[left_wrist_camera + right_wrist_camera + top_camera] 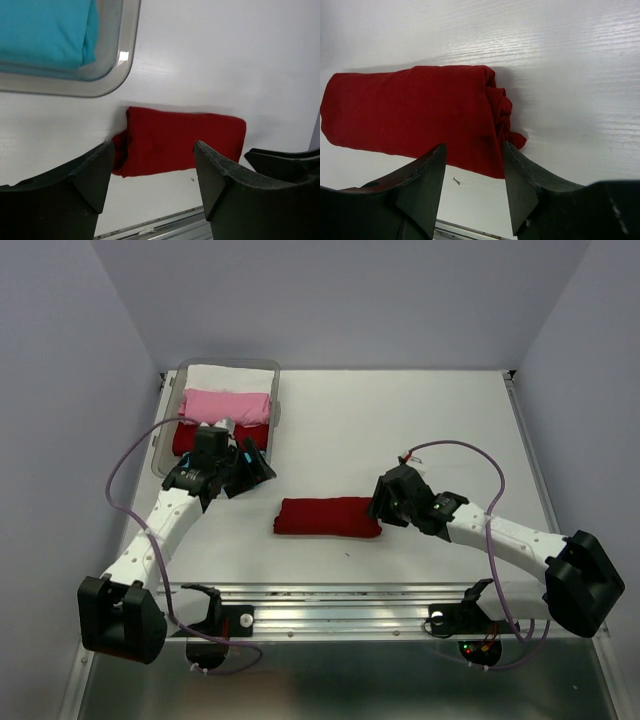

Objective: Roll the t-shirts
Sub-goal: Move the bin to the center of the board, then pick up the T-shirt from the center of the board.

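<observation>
The white table (pixel 420 430) takes up most of the top view, with a metal rail (pixel 340 605) along its near edge where the two arms are bolted. The clear plastic bin (pixel 274 405) stands at the far left of the table. It holds folded shirts in a row: a white t-shirt (pixel 225 375) farthest back, a pink t-shirt (pixel 228 405) next, then a dark red folded t-shirt (pixel 185 438). The left wrist covers the bin's near end from above, so that part shows only in the left wrist view, where a cyan t-shirt (pixel 45 30) lies against the rounded corner.

The rolled dark red t-shirt (pixel 328 517) lies on the bare table near the middle, well apart from the bin, its length running left to right. Its right end is loosely bunched, with a small flap of cloth poking out onto the table (the left end looks tidier).

The left gripper (pixel 152 150) hangs just off the bin's near right corner, pointed toward the roll. Its jaws are spread wide with nothing between them.

The right gripper (pixel 474 147) sits at the roll's right end and hides that end in the top view. Its fingers (pixel 427 175) stand apart on the near side of the bunched cloth and have no hold on it.

A tiny dark fleck (pixel 456 181) lies on the table just in front of the roll.
</observation>
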